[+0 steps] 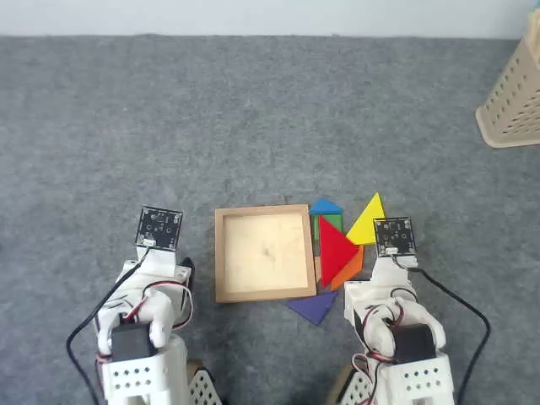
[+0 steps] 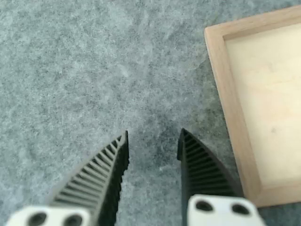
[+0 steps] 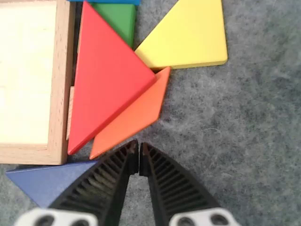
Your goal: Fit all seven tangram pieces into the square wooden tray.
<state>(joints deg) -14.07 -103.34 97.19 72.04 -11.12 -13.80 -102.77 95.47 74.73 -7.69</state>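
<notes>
The square wooden tray [image 1: 221, 253] is shown flat on the grey bench [image 1: 253, 110] between the two arms; the tangram pieces are clustered outside it, along its right rim: a red triangle [image 3: 106, 80] touching an orange piece [image 3: 134, 117], with a yellow triangle [image 3: 188, 35], green piece [image 3: 117, 19] and dark blue triangle [image 3: 47, 181] alongside; the left tool [image 2: 153, 139] is held released over bare bench beside the tray; the right tool [image 3: 139, 143] is clenched on nothing, just short of the orange piece.

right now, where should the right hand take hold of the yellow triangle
Probably from above, pinching across the yellow triangle at its outer side facing bare carpet. It lies flat, and its corner toward the red triangle and orange piece is crowded. The right hand, now shut, must open first.
</notes>
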